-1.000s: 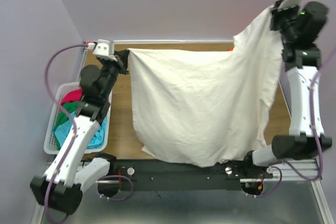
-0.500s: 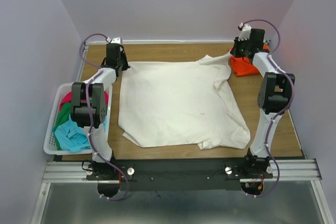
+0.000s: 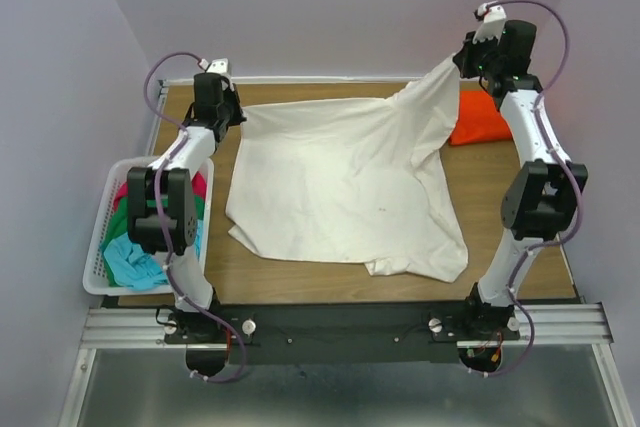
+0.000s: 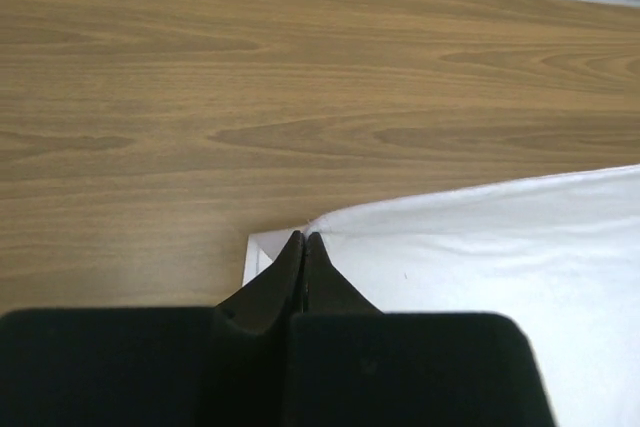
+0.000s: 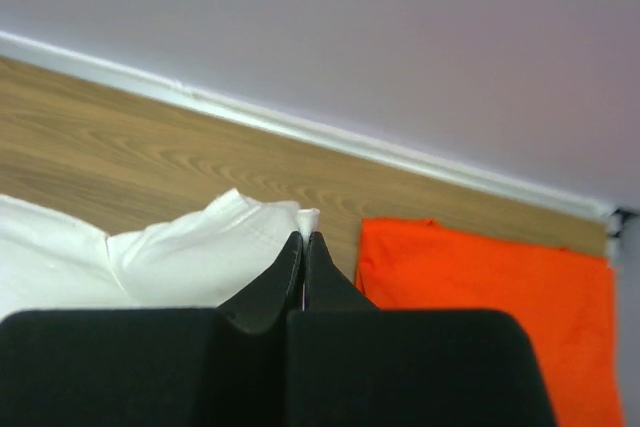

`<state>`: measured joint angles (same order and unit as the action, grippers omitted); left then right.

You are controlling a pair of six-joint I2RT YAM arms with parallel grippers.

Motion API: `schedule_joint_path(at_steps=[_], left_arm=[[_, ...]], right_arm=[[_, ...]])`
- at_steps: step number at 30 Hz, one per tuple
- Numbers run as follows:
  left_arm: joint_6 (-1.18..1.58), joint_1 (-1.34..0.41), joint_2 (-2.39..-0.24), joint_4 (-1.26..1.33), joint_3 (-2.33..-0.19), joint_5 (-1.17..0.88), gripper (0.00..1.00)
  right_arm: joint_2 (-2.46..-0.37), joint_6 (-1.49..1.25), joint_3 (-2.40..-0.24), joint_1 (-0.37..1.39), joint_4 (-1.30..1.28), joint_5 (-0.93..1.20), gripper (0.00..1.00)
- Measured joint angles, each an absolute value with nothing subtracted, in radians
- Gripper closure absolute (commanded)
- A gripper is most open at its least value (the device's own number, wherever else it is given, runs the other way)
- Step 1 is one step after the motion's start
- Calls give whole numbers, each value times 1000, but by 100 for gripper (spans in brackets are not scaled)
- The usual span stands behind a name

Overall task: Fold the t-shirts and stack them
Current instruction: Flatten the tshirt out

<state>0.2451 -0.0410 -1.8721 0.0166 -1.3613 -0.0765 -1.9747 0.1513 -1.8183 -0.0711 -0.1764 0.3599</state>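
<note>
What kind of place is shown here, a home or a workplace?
Most likely a robot lab cell: two arms bolted to a metal rail, a wooden table closed in by plain walls, and a white shirt spread out near a basket of clothes.

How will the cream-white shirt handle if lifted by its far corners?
Likely floppy: the cream-white shirt sags in folds from the raised right hand, the rest flat on the table. Probably light: thin pinches there and at the left hand hold it. May bunch if dragged.
</note>
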Motion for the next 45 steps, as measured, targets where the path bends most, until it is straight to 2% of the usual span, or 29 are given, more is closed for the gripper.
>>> schedule_joint_path(at_steps=[7, 11, 14, 17, 21, 26, 32, 38, 42, 45], left_arm=[[251, -43, -1404, 39, -1318, -184, 100], [264, -56, -1063, 134, -1361, -257, 100], [276, -65, -913, 176, -1384, -286, 100], [286, -68, -797, 189, -1419, -308, 100], [293, -68, -748, 175, -1506, -320, 100], [300, -72, -744, 159, -1566, -324, 100], [296, -74, -737, 160, -1472, -323, 100], [276, -74, -741, 217, -1087, -295, 100], [272, -74, -894, 246, -885, -258, 100], [273, -74, -1084, 246, -841, -215, 100]], right_arm=[[-1634, 241, -1926, -71, -300, 353, 99], [-1404, 309, -2083, -71, -359, 302, 99], [-1298, 339, -2193, -71, -373, 258, 99], [-1225, 368, -2319, -71, -393, 200, 99], [-1192, 400, -2501, -71, -391, 131, 99], [-1177, 431, -2561, -71, -386, 80, 99], [-1177, 447, -2395, -71, -396, 64, 99], [-1215, 426, -2040, -71, -387, 104, 99], [-1296, 391, -1746, -71, -314, 182, 98], [-1459, 355, -1637, -71, -273, 230, 98]])
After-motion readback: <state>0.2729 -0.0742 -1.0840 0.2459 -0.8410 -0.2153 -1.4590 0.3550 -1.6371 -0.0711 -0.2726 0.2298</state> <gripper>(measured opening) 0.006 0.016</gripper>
